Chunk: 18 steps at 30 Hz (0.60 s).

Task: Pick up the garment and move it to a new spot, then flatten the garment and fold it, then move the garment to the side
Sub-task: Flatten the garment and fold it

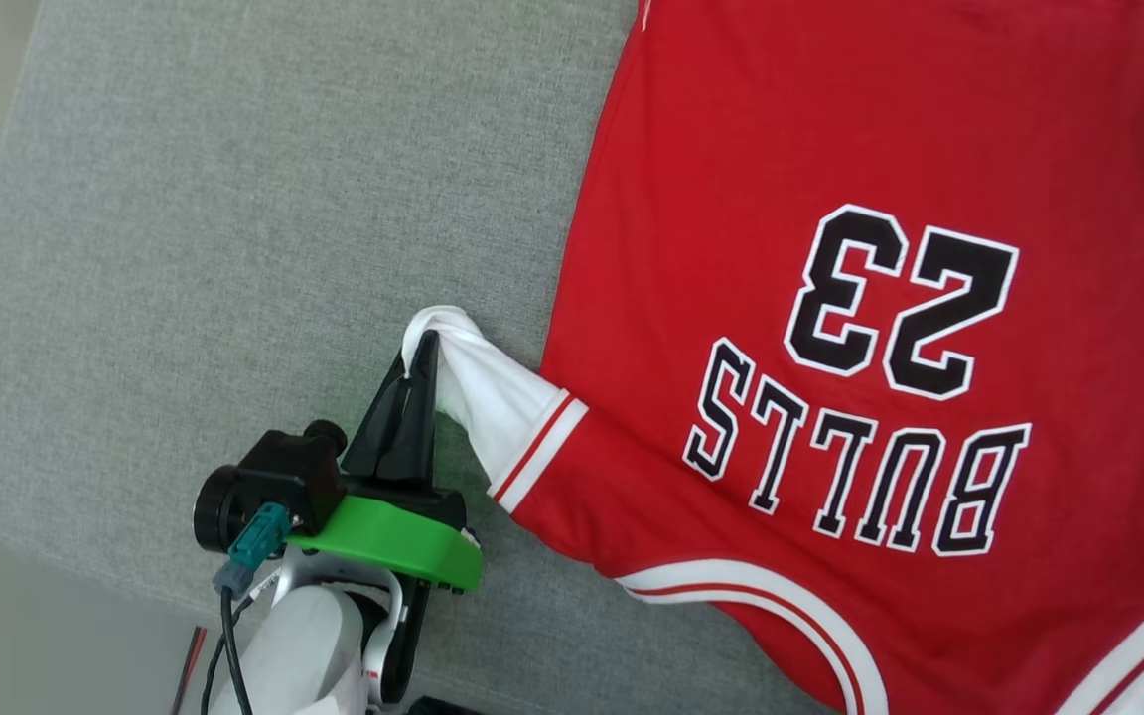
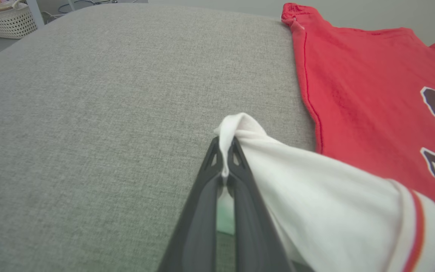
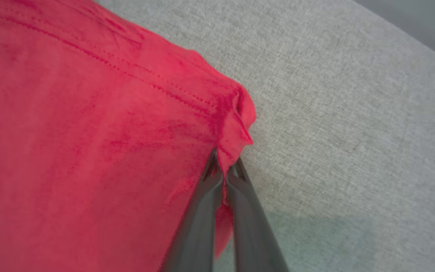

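The garment (image 1: pixel 830 199), a red jersey with "BULLS 23" print facing up, lies spread on the grey cushion and fills the right side of the head view. Its white sleeve (image 1: pixel 493 397) is pulled out to the left, and my left gripper (image 1: pixel 423 348) is shut on the sleeve's tip. In the left wrist view the dark fingers (image 2: pixel 223 158) pinch the white cloth (image 2: pixel 315 189), which bunches above them. In the right wrist view my right gripper (image 3: pixel 223 166) is shut on a puckered red corner of the garment (image 3: pixel 89 132) at its hem.
The grey fabric cushion (image 1: pixel 234 199) has free room to the garment's left, with a rounded edge at the far left and the floor beyond. A white woven basket (image 2: pixel 8 20) stands off the cushion, far away in the left wrist view.
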Available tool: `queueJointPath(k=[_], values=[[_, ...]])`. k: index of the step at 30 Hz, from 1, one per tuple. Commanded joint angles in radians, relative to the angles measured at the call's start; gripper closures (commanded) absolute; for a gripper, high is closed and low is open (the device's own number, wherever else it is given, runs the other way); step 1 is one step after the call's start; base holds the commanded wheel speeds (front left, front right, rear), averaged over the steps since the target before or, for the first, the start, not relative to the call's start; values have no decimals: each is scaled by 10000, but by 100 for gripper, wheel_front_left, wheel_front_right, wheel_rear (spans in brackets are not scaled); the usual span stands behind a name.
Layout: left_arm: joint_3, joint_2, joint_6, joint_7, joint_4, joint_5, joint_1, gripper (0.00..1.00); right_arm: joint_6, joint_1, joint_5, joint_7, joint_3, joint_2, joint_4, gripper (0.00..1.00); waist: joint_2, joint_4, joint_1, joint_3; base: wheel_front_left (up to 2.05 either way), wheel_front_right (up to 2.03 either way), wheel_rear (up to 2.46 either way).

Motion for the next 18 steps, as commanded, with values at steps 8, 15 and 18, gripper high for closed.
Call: queueJointPath(k=[8,15,18], values=[[370,-126,-259,-57,233,307,586,100,6,786,372,-1789,318,-468,-483,100,0,-515,0,-1507,0,0,0],[568,40,-220,-57,332,349,1303,100,6,2460,1215,-3187,84,-1574,-1856,100,0,-982,0,-2710,0,0,0],[644,173,-157,-52,331,325,1606,100,6,3589,1536,-3578,-265,-2005,-2397,100,0,-1189,0,-3110,0,0,0]])
